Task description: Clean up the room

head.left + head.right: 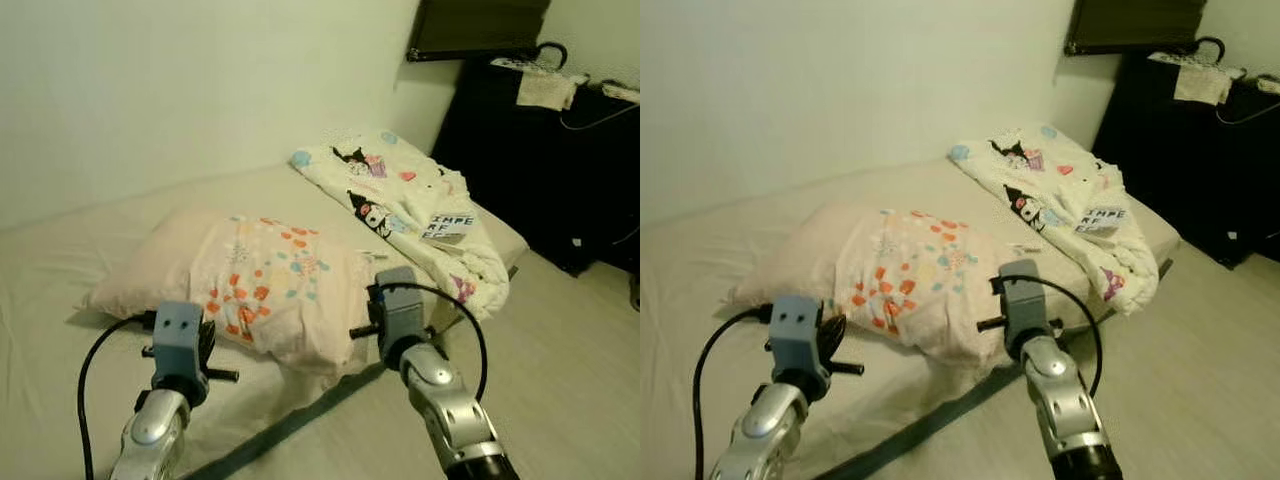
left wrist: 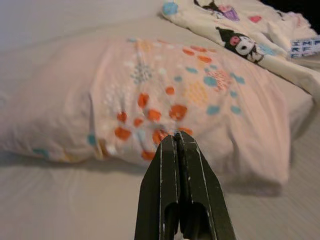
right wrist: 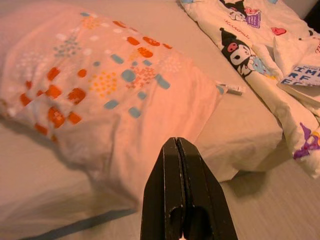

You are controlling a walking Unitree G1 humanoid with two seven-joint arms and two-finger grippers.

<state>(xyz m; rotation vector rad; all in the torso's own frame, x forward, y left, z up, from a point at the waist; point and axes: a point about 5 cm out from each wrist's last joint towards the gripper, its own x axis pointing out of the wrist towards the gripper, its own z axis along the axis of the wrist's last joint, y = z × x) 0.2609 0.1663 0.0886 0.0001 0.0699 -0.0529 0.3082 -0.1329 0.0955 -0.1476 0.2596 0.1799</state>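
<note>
Both silver arms reached forward at the near edge of the mattress (image 1: 60, 270). From the left wrist view, the left gripper (image 2: 178, 145) had its two black fingers pressed together with nothing between them, pointing at the near side of the pillow (image 1: 250, 280). The right gripper (image 3: 176, 150) was likewise closed on nothing, aimed at the pillow's near corner where it hung toward the mattress edge. Neither gripper touched the pillow.

That pillow, pale with orange and blue dots, lay askew across the middle of the mattress, well short of the wall. Beyond it, at the far end of the mattress, a white cartoon-print blanket (image 1: 400, 200) sat crumpled, one part spilling over the mattress edge toward the floor (image 1: 570, 340). A small printed booklet or card (image 1: 445, 227) rested on the blanket. Just beyond the pillow, a small pale item (image 3: 231, 89) lay on the mattress; what it was could not be made out. Past the blanket stood a dark cabinet (image 1: 540, 170) with a pale cloth (image 1: 545, 90) on top.

As a judgement, tidying had barely begun: the pillow looked unplaced, the blanket unfolded, the loose items uncollected. The pillow seemed the step in hand, and grasping it would first call for opening the fingers.
</note>
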